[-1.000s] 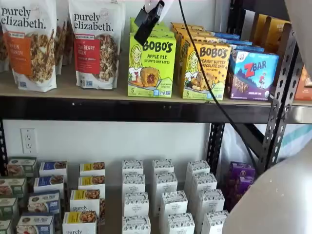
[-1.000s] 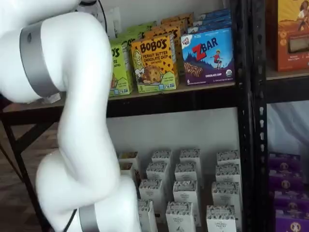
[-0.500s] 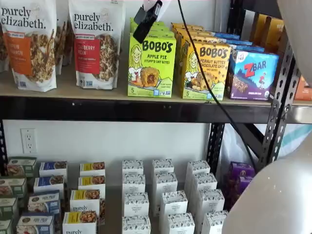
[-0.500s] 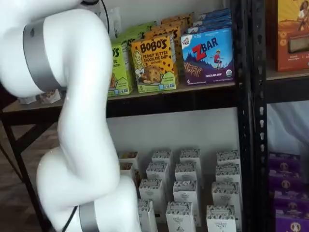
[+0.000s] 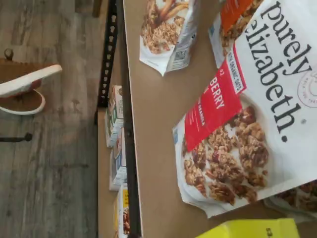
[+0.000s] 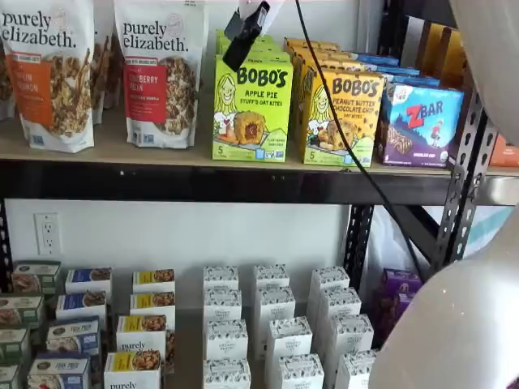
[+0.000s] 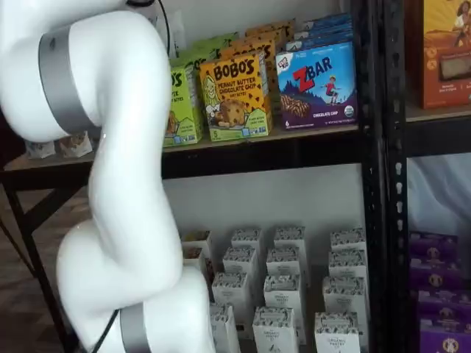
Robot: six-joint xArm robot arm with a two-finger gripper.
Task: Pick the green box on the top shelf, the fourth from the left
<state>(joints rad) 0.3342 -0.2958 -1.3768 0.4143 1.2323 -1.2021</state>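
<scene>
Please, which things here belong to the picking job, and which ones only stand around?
For the job:
- green Bobo's Apple Pie box
- top shelf
- gripper

Standing around:
- Bobo's peanut butter box
- ZBar box
- cranberry granola bag
- white cartons

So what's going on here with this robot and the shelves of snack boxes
A white robot arm is reaching up to the top shelf, going for the green box of Bobo's apple pie oat bites. Its tool hangs just above the box's top front edge, and nothing is held yet. The black fingers show side-on in a shelf view, so a gap cannot be seen there. The box stands upright in its row, between a cranberry granola bag and the yellow-orange Bobo's box.
</scene>
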